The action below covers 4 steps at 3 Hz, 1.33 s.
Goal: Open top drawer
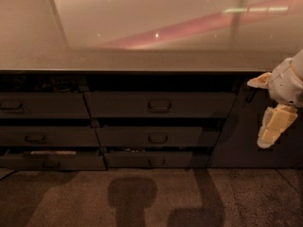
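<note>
so we're looking at a dark cabinet under a long pale countertop [142, 60]. the top drawer [189, 105] is the wide one in the top row, right under the counter edge, with its small loop handle [159, 106] in the middle of the front. a narrower drawer [42, 106] sits to its left, and two more rows [149, 137] are stacked below. the bottom left drawer [52, 159] has something pale showing along its top edge, but we can't make out what it is. the gripper [258, 112] hangs off at the far right, in front of the plain side panel [236, 141], well apart from the handle and touching nothing. its two cream fingers [272, 129] are spread wide, one poking left and the other pointing down. soft shadows [132, 195] lie on the floor [57, 202] below.
</note>
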Each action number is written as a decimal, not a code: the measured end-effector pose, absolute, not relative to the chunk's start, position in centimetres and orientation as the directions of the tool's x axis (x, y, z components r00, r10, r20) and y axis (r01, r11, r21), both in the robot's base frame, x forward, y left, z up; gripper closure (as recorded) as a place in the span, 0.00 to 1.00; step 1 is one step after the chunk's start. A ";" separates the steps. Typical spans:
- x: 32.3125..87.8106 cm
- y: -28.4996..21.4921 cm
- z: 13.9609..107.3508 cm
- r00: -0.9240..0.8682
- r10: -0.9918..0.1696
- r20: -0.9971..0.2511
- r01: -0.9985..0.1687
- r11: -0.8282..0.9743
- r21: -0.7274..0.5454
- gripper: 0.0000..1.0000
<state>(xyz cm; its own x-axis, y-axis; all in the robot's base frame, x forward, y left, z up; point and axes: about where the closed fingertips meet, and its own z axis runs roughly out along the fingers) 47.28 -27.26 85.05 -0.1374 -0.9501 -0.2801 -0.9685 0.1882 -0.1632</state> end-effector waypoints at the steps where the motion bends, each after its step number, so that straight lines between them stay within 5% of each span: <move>1: 47.2 -27.2 84.6 -0.035 -0.989 -0.144 -0.988 0.056 -0.146 0.00; 3: 47.1 -27.3 84.6 -0.011 -0.980 -0.200 -0.986 0.044 -0.160 0.00; 4: 47.6 -29.8 84.1 0.021 -0.935 -0.355 -0.979 0.053 -0.198 0.00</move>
<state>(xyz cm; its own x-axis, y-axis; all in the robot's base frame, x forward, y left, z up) 47.63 -29.77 84.09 0.0210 -0.9347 -0.3548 -0.9787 0.0534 -0.1984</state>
